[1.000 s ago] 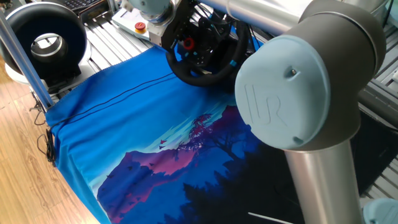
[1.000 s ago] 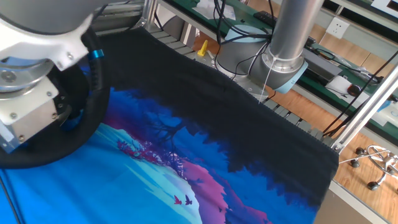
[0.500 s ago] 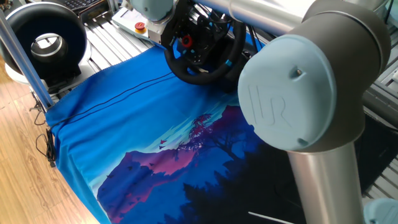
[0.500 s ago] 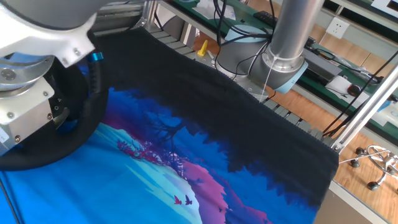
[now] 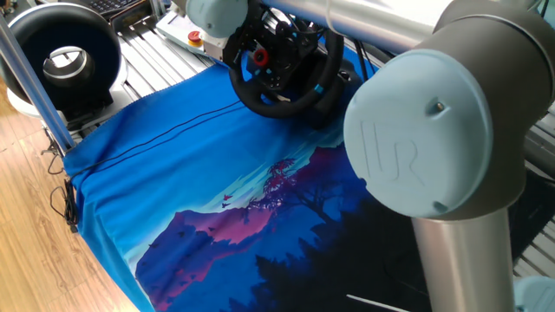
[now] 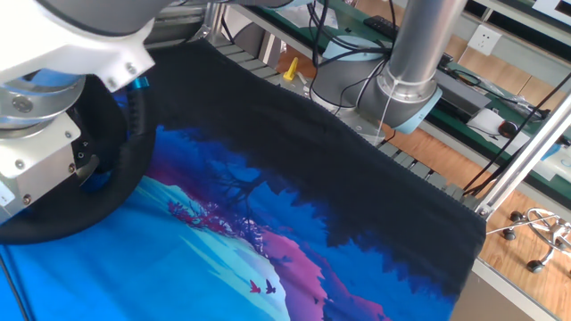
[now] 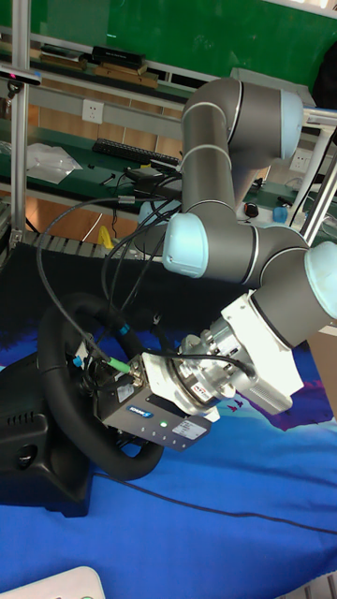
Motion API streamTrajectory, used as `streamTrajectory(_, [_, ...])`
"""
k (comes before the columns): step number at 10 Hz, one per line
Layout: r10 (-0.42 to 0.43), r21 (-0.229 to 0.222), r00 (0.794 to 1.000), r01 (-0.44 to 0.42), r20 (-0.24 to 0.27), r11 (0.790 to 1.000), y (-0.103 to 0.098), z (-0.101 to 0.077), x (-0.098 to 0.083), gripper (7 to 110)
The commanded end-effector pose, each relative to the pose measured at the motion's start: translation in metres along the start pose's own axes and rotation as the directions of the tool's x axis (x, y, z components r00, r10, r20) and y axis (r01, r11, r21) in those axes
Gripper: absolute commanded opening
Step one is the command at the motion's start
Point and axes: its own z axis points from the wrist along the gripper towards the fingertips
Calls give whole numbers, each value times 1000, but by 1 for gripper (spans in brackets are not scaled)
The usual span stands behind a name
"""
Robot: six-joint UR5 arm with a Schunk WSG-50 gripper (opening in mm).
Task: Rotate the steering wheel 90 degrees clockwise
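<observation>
The gripper (image 7: 101,372) reaches inside the steering wheel (image 5: 282,69), its fingertips buried behind the rim, so I cannot tell whether the jaws are spread or closed. The wheel stands tilted at the far edge of the blue printed cloth (image 5: 208,186), on its black base (image 7: 33,459). The arm's big grey elbow (image 5: 425,130) blocks much of one fixed view. A black ring-shaped device (image 5: 61,56) sits well apart, near a red button (image 5: 196,36). Compared with a second ago, the elbow has shifted slightly right and the wheel's rim has turned a little.
</observation>
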Motion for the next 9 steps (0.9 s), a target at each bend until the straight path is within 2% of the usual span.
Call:
streamTrajectory(1, [15, -14, 1000, -15, -10, 1000, 4, -4, 8, 7])
streamTrajectory(4, [29, -13, 999, -30, -31, 999, 8, -7, 16, 7])
streamTrajectory(9, [49, 5, 998, -49, -32, 999, 15, -15, 27, 7])
